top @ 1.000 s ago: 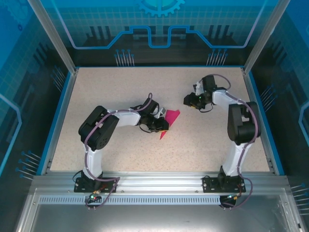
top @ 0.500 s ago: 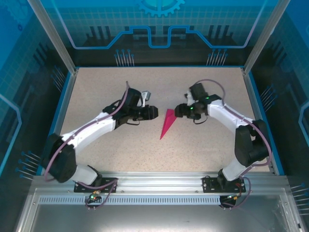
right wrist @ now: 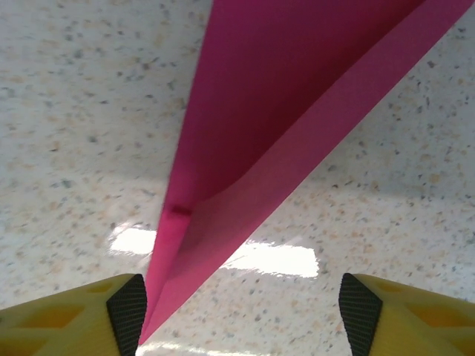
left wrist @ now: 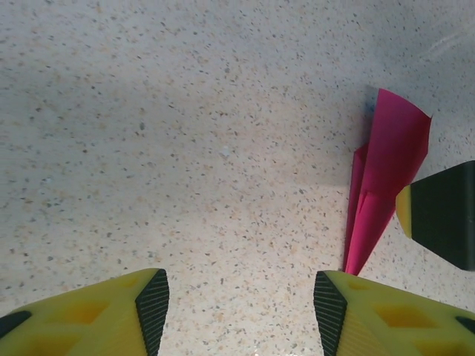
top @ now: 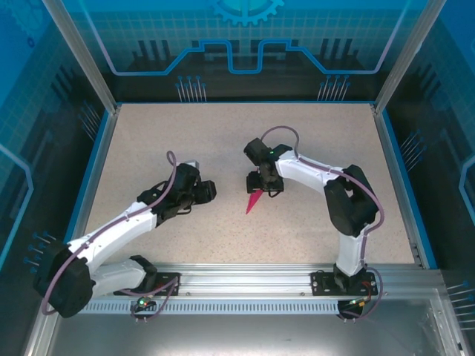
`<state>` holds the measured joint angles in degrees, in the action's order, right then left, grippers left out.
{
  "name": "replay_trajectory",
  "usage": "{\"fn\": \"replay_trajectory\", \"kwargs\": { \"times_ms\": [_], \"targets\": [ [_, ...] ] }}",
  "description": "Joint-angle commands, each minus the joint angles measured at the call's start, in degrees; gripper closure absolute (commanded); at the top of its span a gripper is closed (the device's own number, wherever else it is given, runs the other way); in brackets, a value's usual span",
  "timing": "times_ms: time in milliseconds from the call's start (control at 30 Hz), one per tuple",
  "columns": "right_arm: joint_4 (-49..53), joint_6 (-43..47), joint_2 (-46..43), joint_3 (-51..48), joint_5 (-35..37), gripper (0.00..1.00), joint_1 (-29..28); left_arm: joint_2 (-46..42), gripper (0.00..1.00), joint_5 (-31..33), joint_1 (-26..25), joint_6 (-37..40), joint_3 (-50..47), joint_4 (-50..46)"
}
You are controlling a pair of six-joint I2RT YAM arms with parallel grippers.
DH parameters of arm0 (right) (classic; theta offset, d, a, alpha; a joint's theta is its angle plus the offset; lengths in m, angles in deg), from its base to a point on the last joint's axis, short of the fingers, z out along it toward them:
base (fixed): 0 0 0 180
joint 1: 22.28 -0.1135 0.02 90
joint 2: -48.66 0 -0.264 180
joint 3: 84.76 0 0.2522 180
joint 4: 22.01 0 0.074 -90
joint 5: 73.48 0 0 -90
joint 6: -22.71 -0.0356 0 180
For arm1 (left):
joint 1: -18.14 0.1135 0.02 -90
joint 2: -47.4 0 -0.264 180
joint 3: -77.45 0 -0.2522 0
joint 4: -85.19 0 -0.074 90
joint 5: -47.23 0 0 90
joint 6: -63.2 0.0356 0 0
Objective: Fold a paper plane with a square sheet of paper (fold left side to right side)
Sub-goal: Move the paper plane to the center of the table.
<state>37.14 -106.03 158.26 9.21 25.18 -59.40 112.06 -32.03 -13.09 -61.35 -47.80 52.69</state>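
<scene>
**Pink paper plane on bench, both sets of fingers spread**

The paper plane (top: 254, 201) is thin matte magenta-pink paper folded into a narrow dart with crisp straight edges. Its sharp tip points toward the arm bases and its wider tail points away. The right wrist view shows a long crease with one layer lapped over another. In the left wrist view the tail edge curls up a little.

It lies on the bench (top: 185, 133), a speckled beige stone-look top with a blue rim. Open bench surface runs out from the plane on every side.

The right fingers (right wrist: 128, 311) are yellow with black ribbed pads. They sit over the plane's tail end and are spread wide, with the paper running between them. Its narrow part runs close to one pad; I cannot tell if they touch.

The left fingers (left wrist: 152, 300) are of the same build. They are left of the plane, near it but apart, and spread over bare bench.
</scene>
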Motion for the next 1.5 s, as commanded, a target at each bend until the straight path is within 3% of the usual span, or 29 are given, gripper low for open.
{"fn": "replay_trajectory", "kwargs": {
  "times_ms": [0,200,300,400,433,533,700,833,967,1100,1233,1300,1467],
  "targets": [
    [3.38,-1.86,2.00,1.97,2.48,0.34,-0.66,-1.85,0.41,3.05,0.37,-0.02,-1.58,-1.47],
    [3.66,-1.64,0.19,0.13,2.95,0.54,-0.65,-2.65,0.41,3.55,0.41,0.18,-2.32,-2.00],
    [1.34,-0.72,-2.64,-2.15,1.58,0.71,-0.50,-2.68,0.41,3.43,0.40,0.09,-2.32,-1.93],
    [-2.98,2.62,-6.35,-4.46,-2.53,0.99,-0.32,-2.75,0.40,3.47,0.38,-0.06,-2.07,-2.06],
    [-3.84,3.76,-7.77,-4.86,-3.41,1.00,-0.32,-2.84,0.40,3.49,0.37,-0.09,-1.99,-2.18],
    [-5.97,6.70,-11.99,-6.35,-5.93,1.00,-0.21,-3.21,0.40,3.64,0.44,-0.34,-1.84,-2.57],
    [-13.37,9.08,-18.85,-12.28,-16.62,1.00,1.68,-3.68,0.40,3.76,0.38,-0.52,-1.74,-2.81],
    [-19.02,8.82,-18.12,-18.17,-24.47,1.00,5.42,-3.71,0.40,3.76,0.40,-0.88,-1.58,-3.02],
    [-20.89,9.91,-14.92,-22.02,-26.08,1.00,9.49,-3.66,0.40,3.59,0.38,-0.96,-1.48,-3.47],
    [-19.24,12.17,-12.77,-22.91,-24.58,0.82,12.57,-3.68,0.40,3.66,0.37,-1.05,-1.21,-3.92],
    [-9.32,14.78,-14.73,-19.04,-13.84,0.63,12.65,-4.27,0.40,4.33,0.38,-0.83,-0.83,-4.73],
    [-4.68,15.32,-16.56,-16.62,-9.26,0.54,11.47,-4.70,0.39,4.95,0.38,-0.70,-0.79,-5.03],
    [0.44,11.56,-18.60,-13.41,-5.99,0.44,5.32,-5.42,0.38,6.11,0.37,-0.92,-1.12,-4.82]
  ]
}}
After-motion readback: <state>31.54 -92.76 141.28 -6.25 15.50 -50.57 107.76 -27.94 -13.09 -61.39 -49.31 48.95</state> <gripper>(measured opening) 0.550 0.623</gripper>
